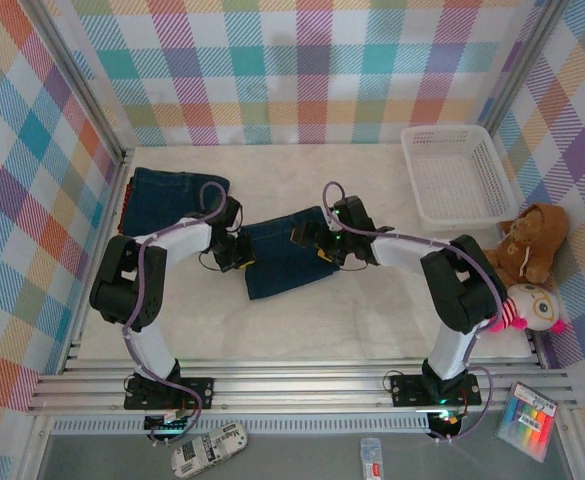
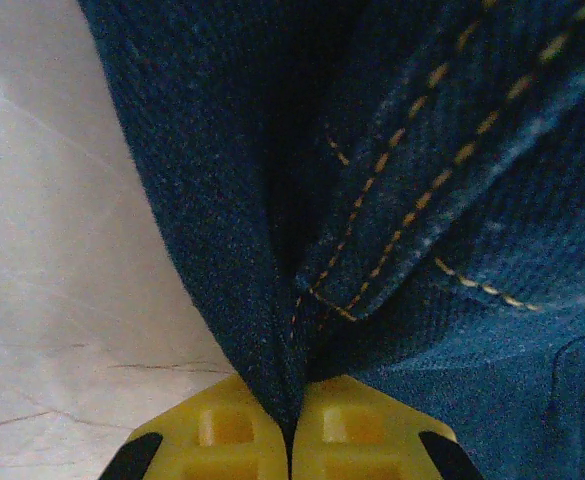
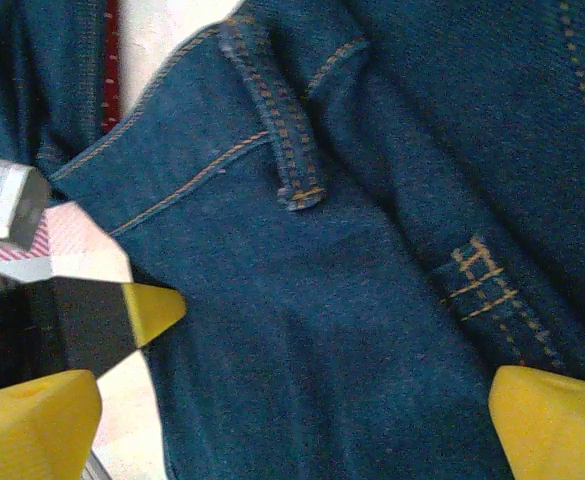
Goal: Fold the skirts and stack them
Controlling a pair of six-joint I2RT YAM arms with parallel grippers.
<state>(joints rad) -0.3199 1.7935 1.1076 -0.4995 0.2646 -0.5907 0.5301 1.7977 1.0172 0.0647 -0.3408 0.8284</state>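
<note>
A dark blue denim skirt [image 1: 282, 258] lies folded at the table's centre. My left gripper [image 1: 238, 250] is at its left edge; in the left wrist view this gripper [image 2: 292, 432] is shut, with a fold of the denim skirt [image 2: 272, 150] pinched between the yellow fingertips [image 2: 222, 425]. My right gripper [image 1: 324, 246] hovers over the skirt's right side. Its jaws [image 3: 292, 425] stand open wide above the denim skirt [image 3: 322, 330]. A folded pile with another denim skirt [image 1: 172, 195] on top rests at the back left. A strip of the red dotted skirt [image 3: 111, 60] shows there.
A white slatted basket [image 1: 457, 175] stands at the back right. A brown teddy bear [image 1: 532, 240] and a pink-and-white doll [image 1: 532, 305] lie along the right edge. Bare white tabletop [image 1: 302, 330] lies in front of the skirt.
</note>
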